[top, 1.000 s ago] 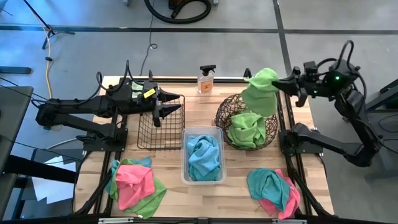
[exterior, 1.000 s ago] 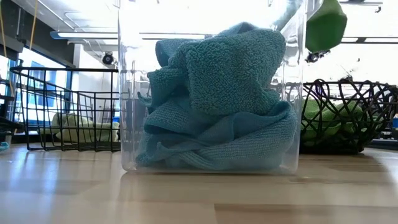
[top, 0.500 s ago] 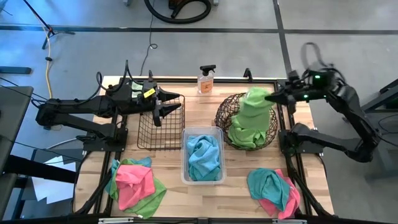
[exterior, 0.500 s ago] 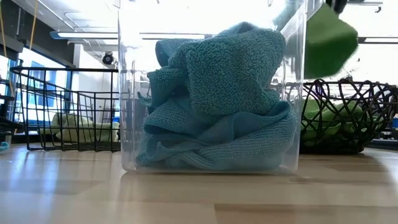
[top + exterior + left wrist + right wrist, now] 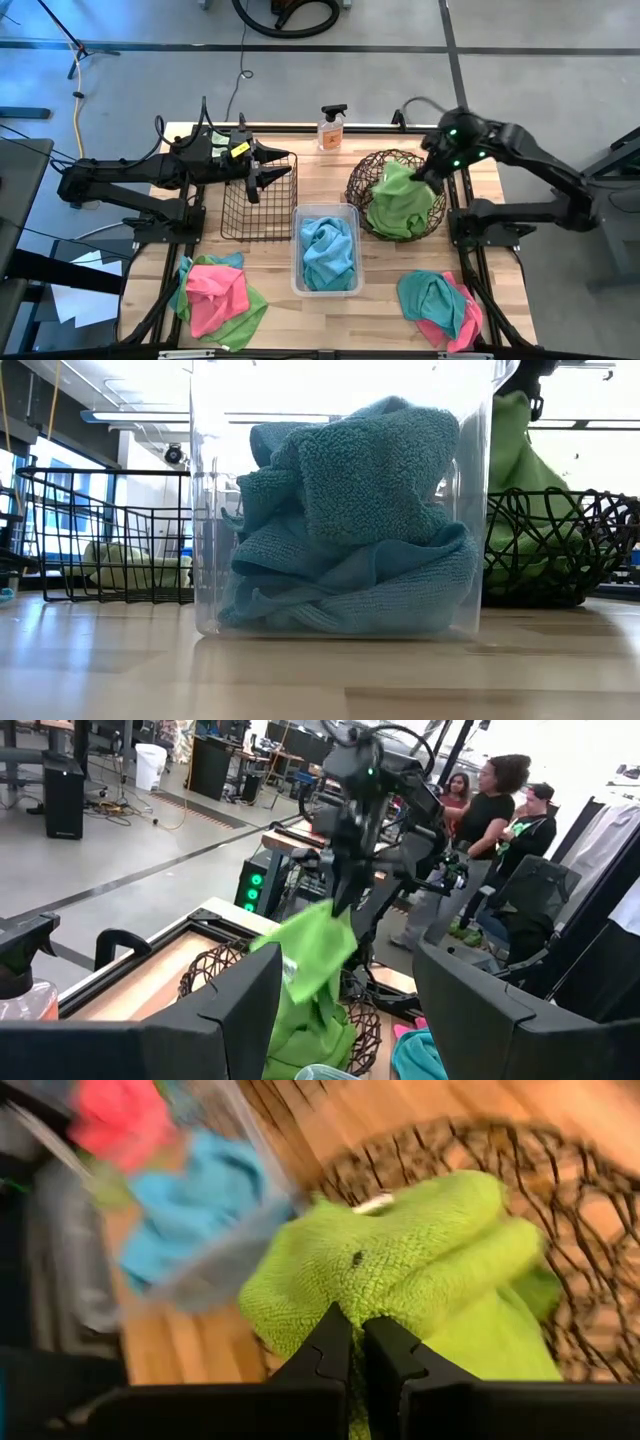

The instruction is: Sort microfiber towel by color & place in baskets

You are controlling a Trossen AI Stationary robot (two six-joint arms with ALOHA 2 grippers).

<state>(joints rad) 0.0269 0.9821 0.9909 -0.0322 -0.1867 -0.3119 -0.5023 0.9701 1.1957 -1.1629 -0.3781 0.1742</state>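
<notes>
Jaws of the right gripper (image 5: 424, 180) pinch a green towel (image 5: 398, 200) over the round woven basket (image 5: 362, 180) — teal towels (image 5: 328, 252) fill the clear tub (image 5: 296, 250).

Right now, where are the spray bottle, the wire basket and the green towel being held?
spray bottle (image 5: 331, 130), high view, its body.
wire basket (image 5: 235, 222), high view, its near rim.
green towel (image 5: 392, 185), high view, its upper fold.

R arm is reaching inward w/ right gripper (image 5: 428, 176) clamping tight; L arm is waiting, left gripper (image 5: 262, 178) gaping.
</notes>
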